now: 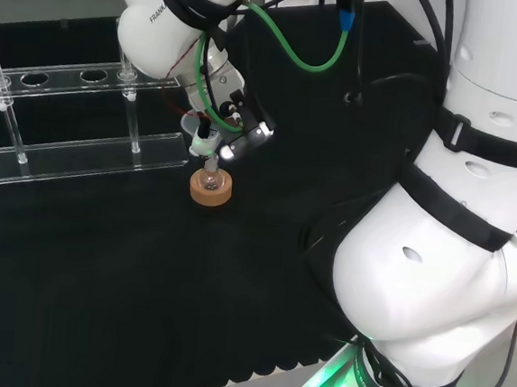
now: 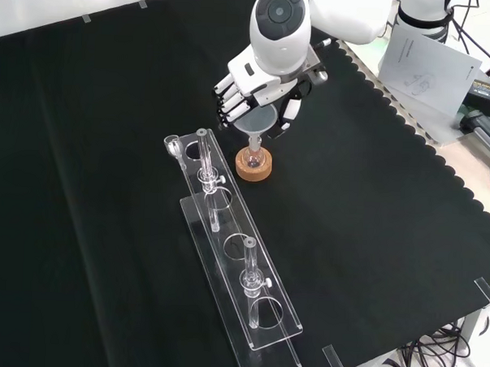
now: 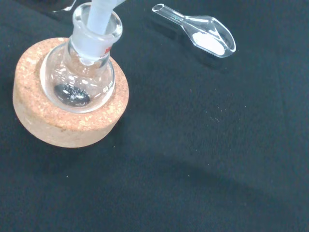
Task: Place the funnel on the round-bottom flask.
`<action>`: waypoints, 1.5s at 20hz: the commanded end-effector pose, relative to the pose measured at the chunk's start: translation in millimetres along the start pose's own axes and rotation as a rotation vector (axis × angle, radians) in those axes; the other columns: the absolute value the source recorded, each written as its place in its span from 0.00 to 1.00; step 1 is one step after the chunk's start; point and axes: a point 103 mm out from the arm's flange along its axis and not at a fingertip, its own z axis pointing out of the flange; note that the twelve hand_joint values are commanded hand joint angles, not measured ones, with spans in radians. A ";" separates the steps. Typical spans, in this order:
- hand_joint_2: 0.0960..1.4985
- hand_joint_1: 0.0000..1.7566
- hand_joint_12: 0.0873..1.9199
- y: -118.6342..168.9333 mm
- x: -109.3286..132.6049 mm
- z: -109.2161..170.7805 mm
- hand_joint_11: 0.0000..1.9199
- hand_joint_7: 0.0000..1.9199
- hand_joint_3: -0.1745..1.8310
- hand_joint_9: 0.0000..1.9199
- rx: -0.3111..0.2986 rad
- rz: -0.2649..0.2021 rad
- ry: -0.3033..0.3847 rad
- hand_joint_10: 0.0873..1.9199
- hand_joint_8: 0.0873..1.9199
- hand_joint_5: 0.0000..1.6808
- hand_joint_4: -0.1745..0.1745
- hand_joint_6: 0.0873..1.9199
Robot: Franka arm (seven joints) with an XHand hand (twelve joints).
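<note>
Above the flask point(image 2: 254, 154), hand point(image 2: 247, 93) grips funnel point(image 2: 261, 122).

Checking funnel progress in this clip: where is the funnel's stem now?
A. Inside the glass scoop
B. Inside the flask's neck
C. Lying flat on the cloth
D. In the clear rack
B: in the wrist view the funnel stem sits in the neck of the flask, which rests on the cork ring.

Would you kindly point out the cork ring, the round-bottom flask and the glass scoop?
cork ring point(image 3: 58, 133): wrist view, its outer side wall.
round-bottom flask point(image 3: 94, 46): wrist view, its neck.
glass scoop point(image 3: 212, 41): wrist view, its bowl.
</note>
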 end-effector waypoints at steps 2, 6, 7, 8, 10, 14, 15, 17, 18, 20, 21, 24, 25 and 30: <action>0.46 0.38 0.69 -2.1 3.2 0.4 0.21 0.20 0.34 0.35 -0.004 -0.006 -0.003 0.31 0.40 0.25 0.30 0.18; 0.44 0.37 0.69 -4.1 5.4 -1.1 0.19 0.19 0.34 0.33 -0.003 -0.008 -0.003 0.32 0.40 0.25 0.30 0.17; 0.44 0.37 0.70 -4.5 6.8 -1.9 0.19 0.19 0.34 0.33 -0.002 -0.010 -0.006 0.32 0.40 0.25 0.30 0.17; 0.44 0.36 0.70 -5.0 6.8 -1.8 0.19 0.19 0.34 0.33 -0.002 -0.011 -0.005 0.32 0.40 0.25 0.30 0.17; 0.43 0.35 0.71 -6.6 6.3 -1.0 0.16 0.17 0.34 0.30 -0.002 -0.011 -0.008 0.32 0.40 0.25 0.31 0.16; 0.41 0.32 0.73 -10.7 6.1 1.7 0.13 0.10 0.32 0.23 -0.001 -0.016 0.003 0.33 0.38 0.23 0.31 0.12; 0.41 0.31 0.74 -11.8 5.8 1.7 0.12 0.08 0.31 0.21 -0.005 -0.019 0.010 0.34 0.37 0.23 0.31 0.10; 0.40 0.29 0.75 -15.0 5.3 1.4 0.10 0.04 0.30 0.17 -0.020 -0.023 0.032 0.36 0.36 0.22 0.31 0.07; 0.40 0.28 0.76 -16.8 4.2 1.9 0.09 0.02 0.29 0.15 -0.031 -0.025 0.041 0.37 0.36 0.22 0.31 0.06; 0.40 0.26 0.76 -20.3 1.4 0.4 0.08 0.01 0.26 0.12 -0.058 -0.029 0.061 0.38 0.35 0.21 0.31 0.03; 0.40 0.25 0.77 -22.0 -0.2 -2.3 0.08 0.00 0.25 0.11 -0.073 -0.030 0.070 0.39 0.33 0.21 0.31 0.02; 0.41 0.23 0.77 -25.4 -9.5 -14.3 0.07 0.00 0.23 0.09 -0.096 -0.031 0.110 0.40 0.31 0.21 0.30 0.00; 0.41 0.23 0.77 -26.3 -12.5 -18.8 0.07 0.00 0.23 0.08 -0.099 -0.033 0.116 0.40 0.31 0.21 0.30 0.00; 0.43 0.24 0.77 -31.3 -29.1 -36.7 0.08 0.00 0.21 0.10 -0.133 -0.054 0.205 0.39 0.33 0.22 0.30 0.00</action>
